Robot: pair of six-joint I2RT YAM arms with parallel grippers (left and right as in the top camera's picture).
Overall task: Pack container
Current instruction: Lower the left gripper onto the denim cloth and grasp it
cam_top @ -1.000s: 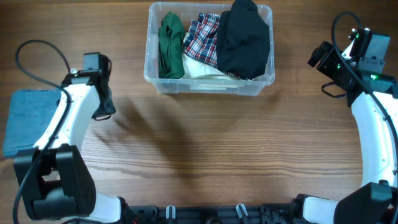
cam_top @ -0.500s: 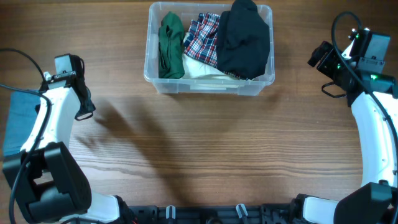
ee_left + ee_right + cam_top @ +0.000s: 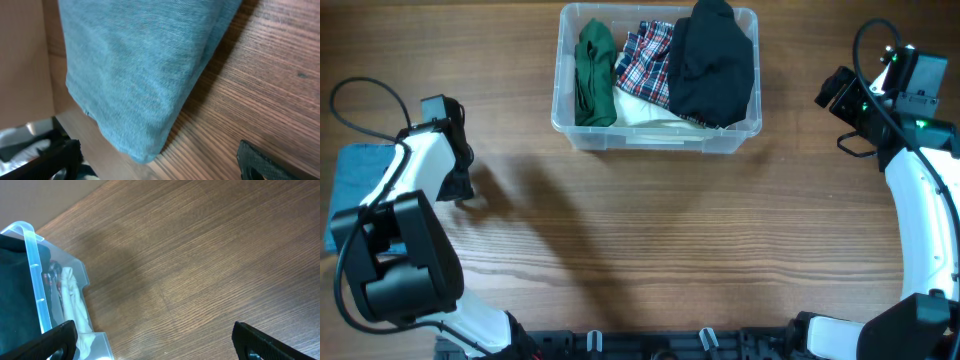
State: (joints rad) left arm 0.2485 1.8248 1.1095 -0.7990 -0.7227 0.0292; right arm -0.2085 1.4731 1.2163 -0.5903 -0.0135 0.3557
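Left fingers [image 3: 457, 188] spread wide, with nothing gripped, pointing down at the wooden worktop [image 3: 650, 250]. Just beside them, on their outer side, a folded blue cloth [image 3: 355, 190] flat at the worktop's left edge. In the left wrist view, a rounded corner of that blue cloth [image 3: 135, 75] reaching down into the open gap between the two tips, with bare wood on the other side of the gap. Cannot tell whether either tip touches the fabric.

Right fingers [image 3: 828, 92] also parted wide and holding nothing, raised at the right side of the worktop, turned toward the middle. In the right wrist view, both dark tips at the lower corners, with a corner of the plastic container and bare wood between them.

Clear plastic container [image 3: 660, 141] well apart from both pairs of fingers: far off to the inner side of the left ones, nearer the right ones, ahead of them and to their left with its rim [image 3: 31, 270] at the edge of the right wrist view. Packed inside, side by side: a green garment [image 3: 595, 75] at the end nearest the left fingers, a plaid garment [image 3: 645, 62] in the middle, and a black garment [image 3: 715, 65] heaped above the rim at the end nearest the right fingers. Under these, a white cloth [image 3: 640, 112] against the near wall.
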